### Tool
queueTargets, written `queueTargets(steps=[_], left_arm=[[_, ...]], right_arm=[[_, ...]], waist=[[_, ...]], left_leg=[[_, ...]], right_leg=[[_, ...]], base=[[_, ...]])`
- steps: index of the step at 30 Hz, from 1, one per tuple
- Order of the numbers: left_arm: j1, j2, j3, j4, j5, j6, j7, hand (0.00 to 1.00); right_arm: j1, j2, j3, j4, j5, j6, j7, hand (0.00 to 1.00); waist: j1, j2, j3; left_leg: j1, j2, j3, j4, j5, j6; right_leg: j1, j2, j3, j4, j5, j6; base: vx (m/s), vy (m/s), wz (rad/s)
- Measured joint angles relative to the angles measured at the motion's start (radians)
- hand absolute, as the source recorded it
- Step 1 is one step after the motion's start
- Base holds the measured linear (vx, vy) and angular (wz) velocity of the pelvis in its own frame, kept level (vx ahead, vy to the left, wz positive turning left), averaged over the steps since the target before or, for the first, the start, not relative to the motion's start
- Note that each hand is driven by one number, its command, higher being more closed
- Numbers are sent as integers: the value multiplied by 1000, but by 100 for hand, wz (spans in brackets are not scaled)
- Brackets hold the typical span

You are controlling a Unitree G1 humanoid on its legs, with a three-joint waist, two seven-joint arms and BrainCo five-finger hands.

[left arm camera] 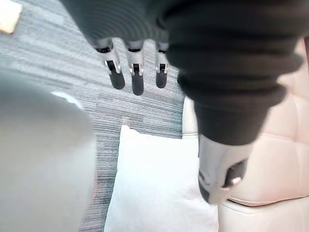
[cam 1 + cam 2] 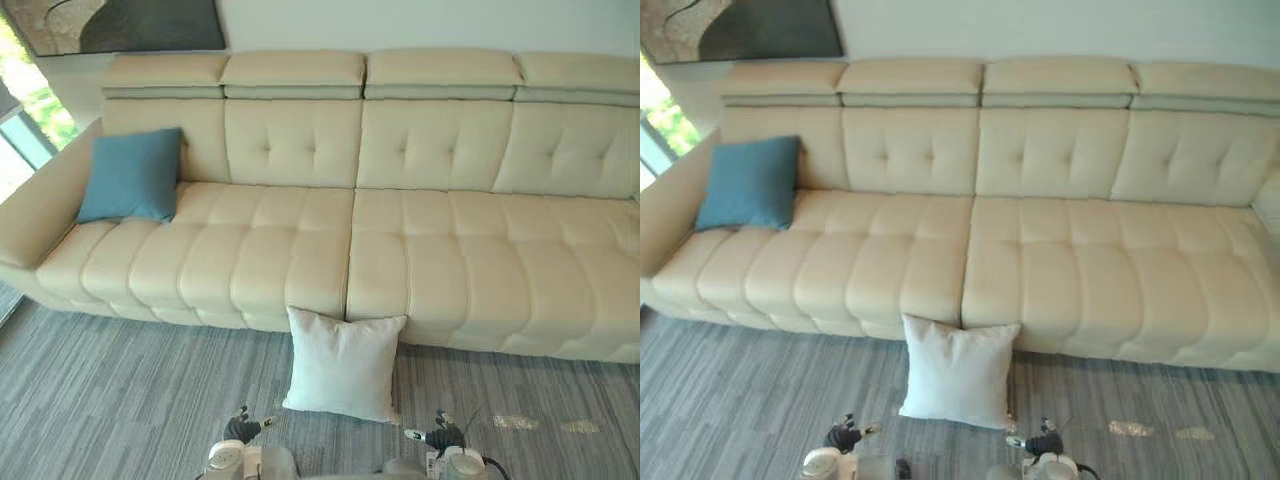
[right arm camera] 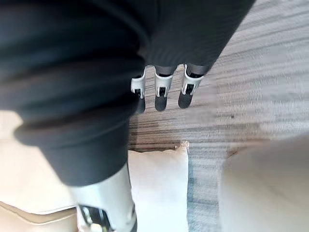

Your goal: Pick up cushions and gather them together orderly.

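White cushion [image 2: 343, 362] propped against cream sofa [image 2: 450, 270], blue cushion [image 2: 131, 175] on seat

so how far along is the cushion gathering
Done: nothing; the blue cushion sits at the left end of the sofa, the white cushion leans on its front, on the floor. In hand: nothing; left hand and right hand hang open. Left: bring the cushions together.

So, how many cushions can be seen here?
2. A blue cushion sits on the sofa seat at its left end, against the backrest. A white cushion stands on the carpet, leaning against the sofa's front. More may lie outside the views.
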Motion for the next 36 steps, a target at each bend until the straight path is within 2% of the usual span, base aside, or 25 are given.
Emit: queueTargets(steps=[1,6,12,13,15,17,18,20,24,27,33,36], left_arm=[[-6,2,0,-1,1,0,-1,0],[-5,3,0,1,2,1,-1,0],[-8,-4,2,-8,-9,0,12,0],[-16,-7,3,-22,-23,0,23,0],[-36,-16,15,-50,-48,-1,44,0],[-61,-22,41,-77,-85,-2,55,0],[-85,-23,42,-91,-113,-3,72,0],[-126,-26,47,-115,-162,-12,92,0],[-196,-24,79,-165,-219,-31,130,0],[-288,1,80,-182,-238,-39,136,0],[-500,82,92,-219,-286,-41,151,0],[-656,152,100,-226,-305,-41,151,0]], right_arm=[[5,9,1,-2,-1,3,1,0],[7,10,1,-2,-1,5,0,0],[-11,2,2,-8,9,3,-22,0],[-14,1,2,-18,14,3,-32,0],[-35,-5,1,-68,34,-2,-51,0],[-63,-8,1,-104,54,-12,-65,0],[-85,-15,0,-136,66,-19,-83,0],[-130,-40,-2,-172,100,-29,-106,0],[-202,-56,-42,-218,157,-36,-141,0],[-291,-79,-42,-250,197,-38,-154,0],[-559,-136,-69,-245,279,-43,-159,0],[-762,-199,-79,-237,336,-47,-156,0]], waist=[[11,-8,0],[22,-11,1],[23,-4,9],[22,-6,25],[23,7,65],[22,-7,97],[23,-14,111],[22,-16,155],[22,-16,190],[20,-9,225],[16,-12,272],[12,-13,341]], left_leg=[[8,-15,20,-3,-4,7],[67,-38,56,-30,-12,22],[49,-27,61,-27,-13,21],[15,-20,60,5,-17,24],[-68,10,45,116,-55,25],[-183,29,31,241,-88,33],[-274,44,19,326,-112,35],[-377,61,-2,427,-166,27],[-568,76,-31,576,-200,27],[-708,92,-51,663,-203,31],[-1030,111,-80,773,-165,37],[-1183,123,-91,826,-138,33]], right_leg=[[1,-16,15,2,1,5],[0,-37,32,48,-6,17],[-77,-33,10,151,-17,36],[-112,-32,6,191,-17,36],[-175,-19,-2,259,-21,32],[-280,-17,-12,361,-44,25],[-357,-16,-15,424,-64,20],[-443,-11,-22,505,-114,11],[-604,-13,-26,619,-178,-4],[-729,-7,-37,692,-201,-16],[-1055,2,-37,824,-177,-41],[-1211,11,-35,884,-162,-47]], base=[[179,147,-30],[124,85,-23],[22,-29,-10],[-58,-55,6],[-139,-44,8],[-158,-36,3],[-183,-66,11],[-205,-66,13],[-196,-40,10],[-226,-49,7],[-198,-61,4],[-133,-69,1]])
